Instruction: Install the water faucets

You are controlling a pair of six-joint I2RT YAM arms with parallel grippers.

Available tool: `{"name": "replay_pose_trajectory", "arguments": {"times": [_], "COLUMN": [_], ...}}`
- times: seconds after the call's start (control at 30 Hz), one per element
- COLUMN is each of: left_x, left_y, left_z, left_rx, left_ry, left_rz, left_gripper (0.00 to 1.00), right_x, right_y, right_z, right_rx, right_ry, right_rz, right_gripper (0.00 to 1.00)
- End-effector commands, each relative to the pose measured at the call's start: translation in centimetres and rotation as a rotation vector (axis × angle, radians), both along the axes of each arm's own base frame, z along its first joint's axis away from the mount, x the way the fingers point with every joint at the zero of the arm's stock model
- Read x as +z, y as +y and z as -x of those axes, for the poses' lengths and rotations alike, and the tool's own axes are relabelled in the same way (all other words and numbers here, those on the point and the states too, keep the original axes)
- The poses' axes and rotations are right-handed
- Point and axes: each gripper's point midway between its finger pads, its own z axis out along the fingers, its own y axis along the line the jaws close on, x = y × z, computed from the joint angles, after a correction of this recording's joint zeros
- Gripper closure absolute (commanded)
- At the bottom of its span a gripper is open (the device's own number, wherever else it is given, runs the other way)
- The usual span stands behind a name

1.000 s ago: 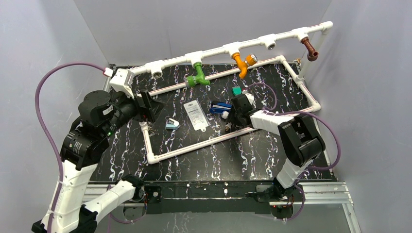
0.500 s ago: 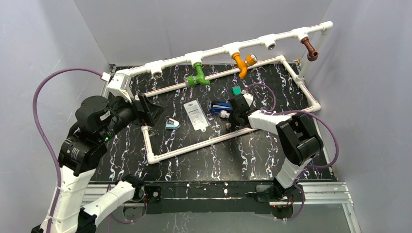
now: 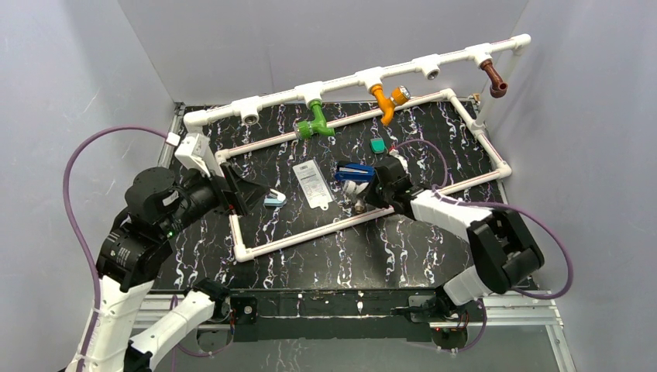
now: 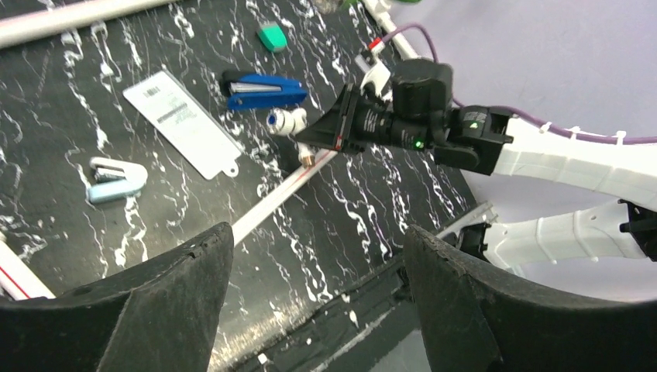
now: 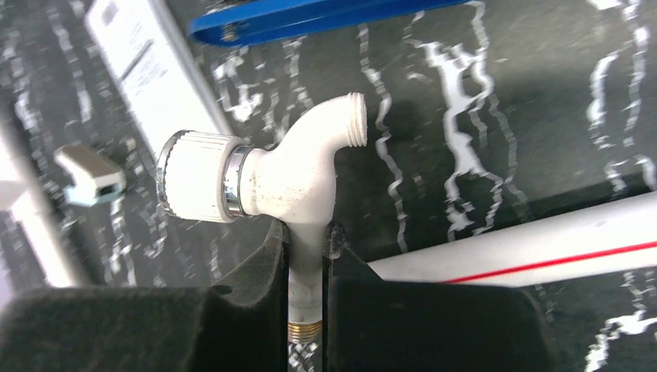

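A white faucet (image 5: 287, 186) with a round knob and bent spout is clamped by its stem between my right gripper's (image 5: 307, 240) fingers, brass thread showing below. In the top view the right gripper (image 3: 370, 194) holds it (image 3: 356, 188) low over the mat beside the base pipe. It also shows in the left wrist view (image 4: 285, 122). Green (image 3: 314, 124), orange (image 3: 385, 99) and brown (image 3: 493, 77) faucets hang from tees on the white pipe rail (image 3: 349, 81). Two tees (image 3: 249, 116) (image 3: 431, 71) are bare. My left gripper (image 3: 248, 190) is open and empty, above the mat's left side.
A blue stapler (image 3: 352, 170), a white card (image 3: 312, 184), a small pale-blue stapler (image 3: 273, 198) and a green block (image 3: 377, 145) lie inside the white base pipe rectangle (image 3: 310, 232). Grey walls close in at the back and both sides.
My right arm has swung its elbow outward and drawn the white faucet slightly nearer. My left gripper has moved down and right from the frame's left post.
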Motion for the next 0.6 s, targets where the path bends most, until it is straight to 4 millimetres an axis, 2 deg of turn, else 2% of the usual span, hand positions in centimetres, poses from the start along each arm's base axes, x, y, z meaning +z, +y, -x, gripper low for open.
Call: {"name": "replay_pose_trajectory", "arguments": {"times": [0.0, 0.3, 0.57], "left_x": [-1.6, -4.3, -6.8], "left_y": [-0.8, -1.8, -2.9], "left_z": [1.5, 3.1, 3.9], "left_rx": [-0.043, -0.084, -0.119], "left_ry": [0.080, 0.176, 0.250], "left_rz": [0.054, 0.145, 0.244], "left_gripper": [0.22, 0.22, 0.23], "right_x": [4.6, 10.5, 13.7], "right_y": [3.3, 7.2, 11.0], "right_z": [0.8, 4.7, 9.0], "right_rx": [0.072, 0.159, 0.227], "right_ry": [-0.091, -0.144, -0.145], "right_rz": [-0.198, -0.461, -0.697], "right_gripper": [0.99, 0.99, 0.99]}}
